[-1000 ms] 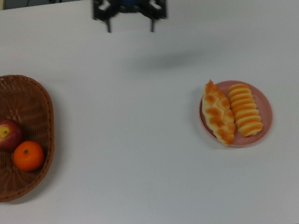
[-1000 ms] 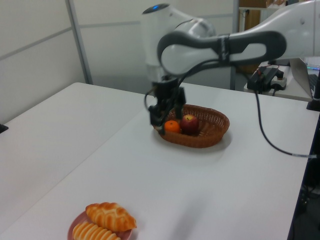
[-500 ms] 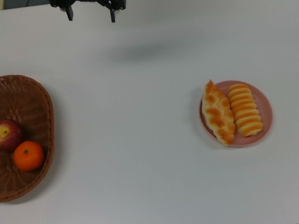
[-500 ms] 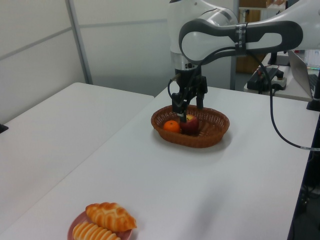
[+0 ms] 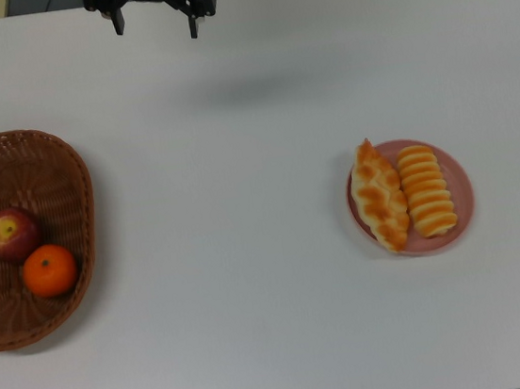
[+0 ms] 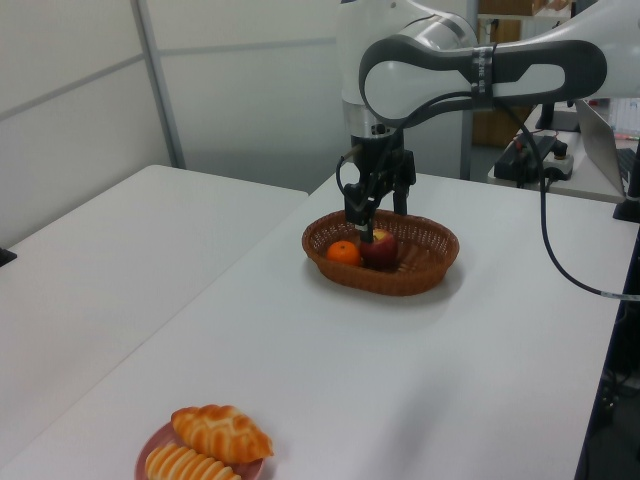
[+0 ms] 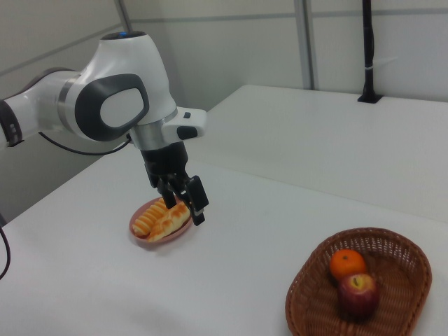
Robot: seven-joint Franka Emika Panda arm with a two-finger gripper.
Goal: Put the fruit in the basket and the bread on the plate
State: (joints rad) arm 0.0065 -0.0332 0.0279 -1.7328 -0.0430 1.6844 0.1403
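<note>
Light: bright, even, from overhead.
Shadows: soft smudge on the table in the top view.
Focus: slightly soft throughout.

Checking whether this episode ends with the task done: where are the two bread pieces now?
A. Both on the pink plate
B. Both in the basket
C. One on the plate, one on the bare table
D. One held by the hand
A: the braided pastry and the ribbed roll lie side by side on the pink plate, with the hand raised well away from them.
</note>
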